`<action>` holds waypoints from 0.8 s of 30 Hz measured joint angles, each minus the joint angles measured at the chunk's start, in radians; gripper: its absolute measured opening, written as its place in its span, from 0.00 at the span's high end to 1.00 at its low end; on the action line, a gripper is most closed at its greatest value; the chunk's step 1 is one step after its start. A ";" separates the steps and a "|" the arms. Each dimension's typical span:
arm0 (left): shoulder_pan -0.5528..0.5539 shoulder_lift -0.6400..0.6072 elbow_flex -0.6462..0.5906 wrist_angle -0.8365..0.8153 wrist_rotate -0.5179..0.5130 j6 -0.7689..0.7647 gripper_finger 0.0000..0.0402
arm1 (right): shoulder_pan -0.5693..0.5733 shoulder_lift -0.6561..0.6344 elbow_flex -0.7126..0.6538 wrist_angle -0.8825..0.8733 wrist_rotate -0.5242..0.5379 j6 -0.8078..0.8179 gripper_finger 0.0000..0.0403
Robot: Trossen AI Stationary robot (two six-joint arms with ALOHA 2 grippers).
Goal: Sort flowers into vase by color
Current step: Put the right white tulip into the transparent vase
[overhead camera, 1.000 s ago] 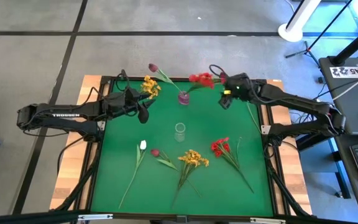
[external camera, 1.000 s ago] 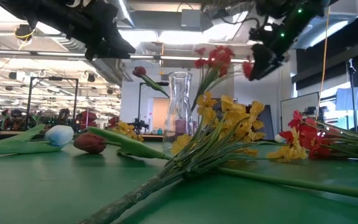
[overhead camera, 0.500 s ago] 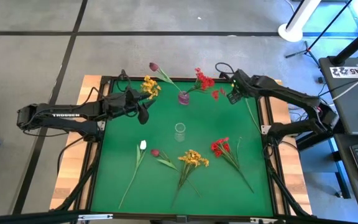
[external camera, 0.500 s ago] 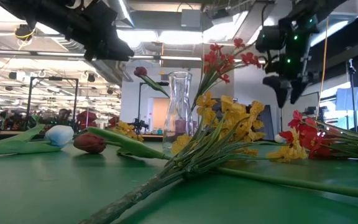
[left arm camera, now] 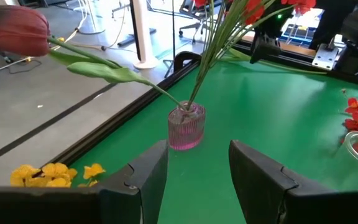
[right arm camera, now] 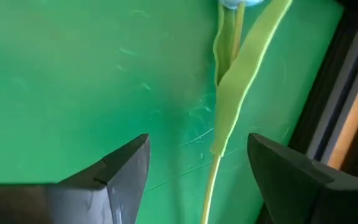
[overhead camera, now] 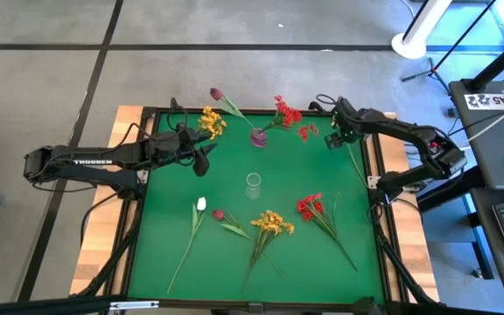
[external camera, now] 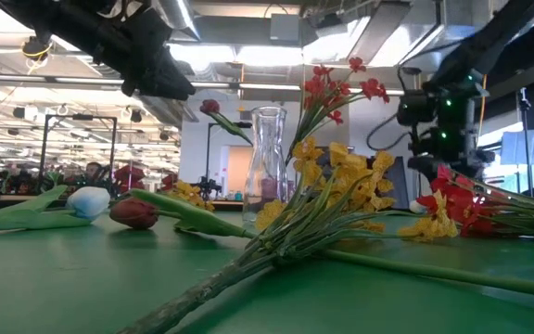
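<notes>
Released, the right gripper (overhead camera: 336,140) has left the red flowers (overhead camera: 285,113) in the pink vase (overhead camera: 258,136) at 12 o'clock; left gripper (overhead camera: 201,164) waits open.

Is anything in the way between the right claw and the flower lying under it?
Nothing visible. The right gripper hangs open over the pale-budded flower, with only bare green mat around its stem. The left gripper waits near the yellow flowers.

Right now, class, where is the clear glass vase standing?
In the high view the clear glass vase stands empty near the table's middle, just in front of the small pink vase and behind the lying yellow flowers.
</notes>
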 joint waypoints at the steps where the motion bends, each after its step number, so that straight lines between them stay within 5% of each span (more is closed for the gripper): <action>1: 0.000 0.000 0.000 0.000 0.000 0.000 0.59 | 0.000 0.002 -0.009 0.012 -0.007 0.004 0.33; 8: 0.000 0.000 0.000 0.001 0.000 0.001 0.59 | 0.002 0.005 -0.012 0.014 0.011 0.038 0.35; 18: 0.000 0.000 0.000 0.001 0.000 -0.003 0.59 | 0.002 0.035 0.005 0.031 0.051 0.143 0.56; 24: 0.000 0.000 0.000 0.001 0.000 0.004 0.59 | 0.002 0.041 0.012 0.023 0.047 0.154 0.58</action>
